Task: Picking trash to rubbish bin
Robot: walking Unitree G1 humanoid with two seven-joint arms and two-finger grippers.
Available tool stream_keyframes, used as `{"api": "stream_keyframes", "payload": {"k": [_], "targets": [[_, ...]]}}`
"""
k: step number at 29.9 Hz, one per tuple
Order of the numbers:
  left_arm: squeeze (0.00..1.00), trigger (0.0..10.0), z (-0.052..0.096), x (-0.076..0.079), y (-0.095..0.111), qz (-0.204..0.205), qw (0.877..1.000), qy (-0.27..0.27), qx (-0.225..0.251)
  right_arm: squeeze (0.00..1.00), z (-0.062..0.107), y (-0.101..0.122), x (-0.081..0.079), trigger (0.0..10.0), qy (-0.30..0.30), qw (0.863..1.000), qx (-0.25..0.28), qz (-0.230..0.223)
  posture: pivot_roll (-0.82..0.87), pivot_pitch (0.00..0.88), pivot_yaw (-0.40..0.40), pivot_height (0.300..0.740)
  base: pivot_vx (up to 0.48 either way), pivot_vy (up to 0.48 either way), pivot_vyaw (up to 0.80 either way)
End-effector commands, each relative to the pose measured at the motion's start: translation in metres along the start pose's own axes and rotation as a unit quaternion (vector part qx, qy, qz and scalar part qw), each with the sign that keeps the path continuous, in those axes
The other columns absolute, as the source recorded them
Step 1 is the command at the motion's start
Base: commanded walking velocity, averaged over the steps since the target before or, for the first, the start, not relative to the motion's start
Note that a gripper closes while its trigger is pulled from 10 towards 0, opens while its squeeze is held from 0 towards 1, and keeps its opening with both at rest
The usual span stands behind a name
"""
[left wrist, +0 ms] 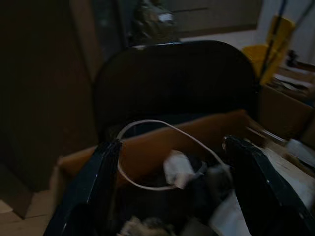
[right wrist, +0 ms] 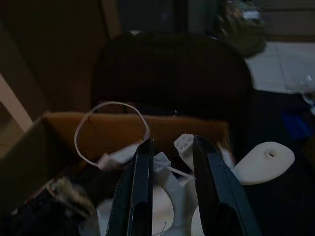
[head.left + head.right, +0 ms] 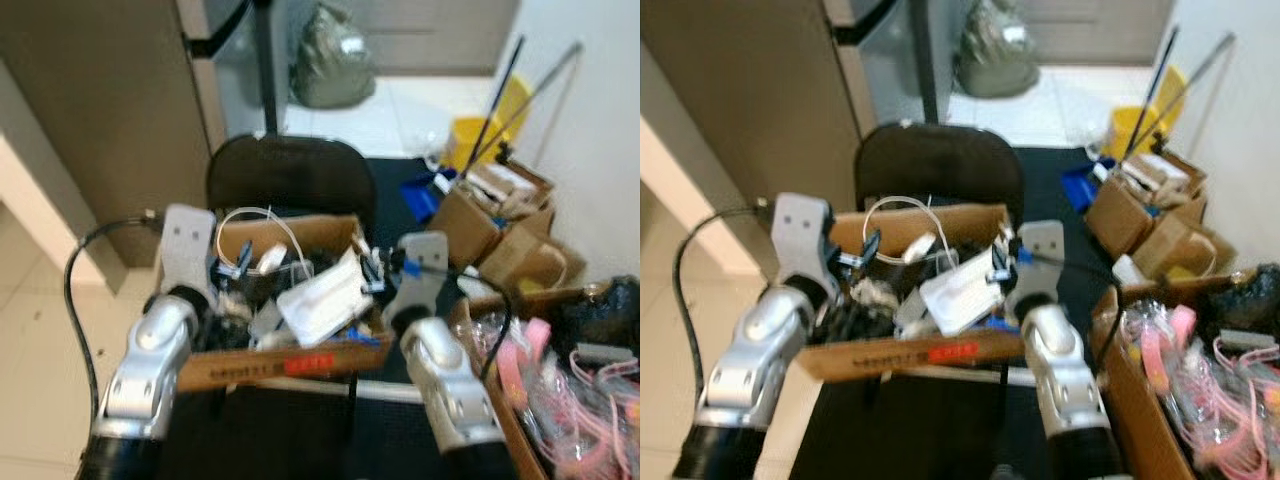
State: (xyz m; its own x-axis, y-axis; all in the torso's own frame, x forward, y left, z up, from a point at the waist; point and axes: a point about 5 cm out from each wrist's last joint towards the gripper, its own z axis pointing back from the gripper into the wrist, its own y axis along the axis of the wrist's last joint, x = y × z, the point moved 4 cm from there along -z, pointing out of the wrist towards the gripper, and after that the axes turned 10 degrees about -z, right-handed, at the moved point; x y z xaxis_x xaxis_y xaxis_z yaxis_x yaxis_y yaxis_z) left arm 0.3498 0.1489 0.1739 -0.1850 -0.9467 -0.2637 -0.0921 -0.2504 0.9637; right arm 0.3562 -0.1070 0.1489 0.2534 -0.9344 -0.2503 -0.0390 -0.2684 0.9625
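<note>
Both silver arms reach into the cardboard box (image 3: 250, 365) of trash on the chair (image 3: 290, 175): left tool (image 1: 172, 177) spread wide and empty, right tool (image 2: 170, 167) narrowed but empty, short of the white plastic scraps, needing closure before lifting.

A black chair (image 3: 290, 180) is seen behind. A yellow mop bucket (image 3: 480, 135) is parked far right. Pink cables (image 3: 590, 400) are piled beside.

Matt brown cardboard is seen in the box (image 3: 262, 366), glossy silver metal in the arms (image 3: 150, 362), and matt black upholstery on the chair (image 3: 290, 180).
</note>
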Motion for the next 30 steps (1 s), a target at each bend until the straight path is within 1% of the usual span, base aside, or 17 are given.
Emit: {"api": "stream_keyframes", "payload": {"k": [1,12,15,16,18,19,20,21,24,25,26,27,28,29,30], "targets": [[0.0,10.0,0.003,-0.005,-0.004,-0.004,1.0,0.007,-0.01,0.0,0.0,-0.004,-0.004,10.0,0.004,1.0,-0.004,-0.02,0.04,0.127,0.007,0.74,0.469,0.0,0.0],[0.0,10.0,0.003,-0.005,-0.003,-0.006,1.0,0.005,-0.005,0.0,-0.001,-0.006,-0.01,10.0,0.021,1.0,-0.008,-0.021,0.04,0.117,0.011,0.74,0.461,0.0,0.0],[0.0,10.0,0.005,-0.002,-0.006,-0.02,1.0,-0.013,-0.013,0.0,-0.001,-0.01,-0.014,10.0,0.032,0.999,-0.017,-0.021,0.05,0.109,0.01,0.74,0.0,0.0,0.0],[0.0,10.0,0.006,0.0,-0.008,-0.024,0.999,-0.028,-0.02,0.0,-0.001,-0.012,-0.016,10.0,0.04,0.999,-0.022,-0.019,0.05,0.109,0.01,0.74,0.0,0.0,0.0],[0.0,10.0,0.007,0.001,-0.009,-0.025,0.999,-0.035,-0.024,0.0,-0.001,-0.013,-0.016,10.0,0.043,0.999,-0.023,-0.017,0.05,0.109,0.011,0.74,0.0,0.0,0.0],[0.0,10.0,0.008,0.003,-0.011,-0.032,0.998,-0.047,-0.031,0.0,-0.001,-0.014,-0.016,10.0,0.046,0.999,-0.025,-0.012,0.06,0.105,0.01,0.74,0.0,0.0,0.0],[0.0,10.0,0.013,0.007,-0.014,-0.044,0.995,-0.082,-0.037,0.0,-0.003,-0.016,-0.017,10.0,0.051,0.998,-0.03,-0.002,0.06,0.102,0.01,0.74,0.0,0.0,0.0],[0.0,10.0,0.013,0.007,-0.014,-0.044,0.995,-0.082,-0.037,0.0,-0.003,-0.016,-0.017,10.0,0.051,0.998,-0.03,-0.002,0.06,0.102,0.01,0.74,0.0,0.0,0.0],[0.0,10.0,0.021,0.008,-0.016,-0.044,0.991,-0.122,-0.042,0.0,-0.007,-0.019,-0.017,10.0,0.062,0.997,-0.039,-0.003,0.06,0.097,0.009,0.74,0.0,0.0,0.0],[0.0,10.0,0.025,0.008,-0.02,-0.044,0.988,-0.14,-0.053,0.0,-0.01,-0.022,-0.019,10.0,0.071,0.996,-0.048,0.0,0.06,0.095,0.008,0.74,0.0,0.0,0.0],[0.0,10.0,0.032,0.008,-0.025,-0.046,0.982,-0.17,-0.07,0.0,-0.013,-0.029,-0.024,10.0,0.089,0.994,-0.065,0.01,0.06,0.092,0.007,0.74,0.0,0.0,0.0],[0.0,10.0,0.035,0.009,-0.028,-0.047,0.979,-0.181,-0.076,0.0,-0.013,-0.032,-0.026,10.0,0.096,0.993,-0.072,0.015,0.07,0.09,0.005,0.74,0.0,0.0,0.0],[0.0,10.0,0.035,0.009,-0.028,-0.047,0.979,-0.181,-0.076,0.0,-0.013,-0.032,-0.026,10.0,0.096,0.993,-0.072,0.015,0.07,0.09,0.005,0.74,0.0,0.0,0.0],[0.0,10.0,0.04,0.01,-0.032,-0.036,0.974,-0.203,-0.094,0.0,-0.015,-0.039,-0.031,10.0,0.118,0.989,-0.092,0.023,0.07,0.089,0.005,0.74,0.0,0.0,0.0],[0.0,10.0,0.044,0.01,-0.035,-0.034,0.971,-0.213,-0.104,0.0,-0.016,-0.043,-0.035,10.0,0.131,0.986,-0.103,0.024,0.07,0.089,0.005,0.74,0.0,0.0,0.0]]}}
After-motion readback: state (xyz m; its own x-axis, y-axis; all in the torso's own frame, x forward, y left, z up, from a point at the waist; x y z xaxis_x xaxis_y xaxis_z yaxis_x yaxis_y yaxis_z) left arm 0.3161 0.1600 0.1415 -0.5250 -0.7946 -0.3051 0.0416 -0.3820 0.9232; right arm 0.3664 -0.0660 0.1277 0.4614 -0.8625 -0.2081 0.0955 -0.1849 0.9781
